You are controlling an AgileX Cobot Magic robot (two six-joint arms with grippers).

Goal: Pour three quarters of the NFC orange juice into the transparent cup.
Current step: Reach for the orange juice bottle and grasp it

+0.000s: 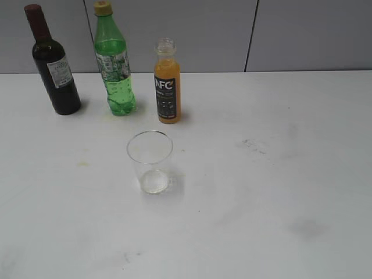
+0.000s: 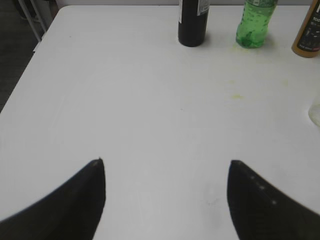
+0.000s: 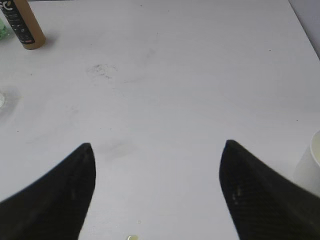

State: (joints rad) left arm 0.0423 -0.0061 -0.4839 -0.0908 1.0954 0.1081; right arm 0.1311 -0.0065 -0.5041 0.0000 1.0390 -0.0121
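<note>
Both arms idle, nothing grasped. Left gripper [image 2: 166, 172]: jaws spread wide, bare white table [image 2: 125, 100] between the fingers [image 2: 80, 200], released. Right gripper [image 3: 157, 155]: same story, jaws wide apart, released, only tabletop between them. From the left gripper, the NFC orange juice [image 2: 310, 35] sits far ahead and off to the right, cut by the frame edge; the green bottle [image 2: 255, 22] is just left of it and the dark wine bottle [image 2: 193, 22] further left, nearly straight ahead of that gripper. The transparent cup [image 2: 315, 110] only shows as a sliver at the right edge, ahead-right and nearer than the bottles. From the right gripper, the juice bottle [image 3: 22, 25] is far ahead to the left, and the cup is barely a blur at the left edge. A white cylindrical thing [image 3: 310, 167] stands just beside the right finger on its outer side (can't tell what it is). Exterior view: juice [image 1: 167, 84] upright, cap off, neck open, filled to the shoulder; cup [image 1: 150, 161] upright and empty, standing apart from it on the camera side; wine [image 1: 53, 64], green [image 1: 115, 64] and juice bottles in a row along the table's far side; neither gripper is in that view
</note>
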